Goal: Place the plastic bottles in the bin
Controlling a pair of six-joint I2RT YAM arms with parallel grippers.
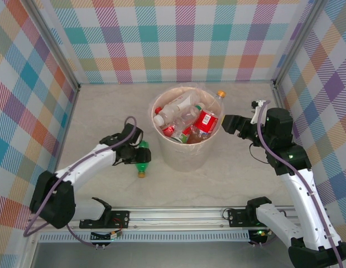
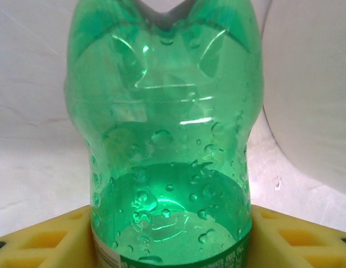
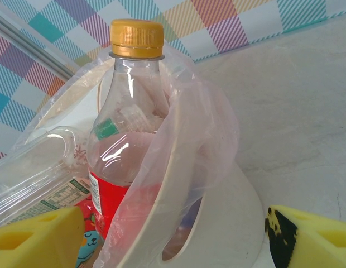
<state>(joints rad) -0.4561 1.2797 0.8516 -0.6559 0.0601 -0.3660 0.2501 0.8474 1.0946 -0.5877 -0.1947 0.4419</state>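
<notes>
Left hand (image 1: 135, 149) closes on green bottle (image 1: 142, 160) lying on bench (image 1: 100, 111) beside bin (image 1: 184, 153); right hand (image 1: 225, 124) open at bin rim.

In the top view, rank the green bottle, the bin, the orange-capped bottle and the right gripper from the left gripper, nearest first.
1. green bottle, right at the left gripper.
2. bin, to its right.
3. orange-capped bottle, at the bin's far right side.
4. right gripper, just beyond the bin.
</notes>
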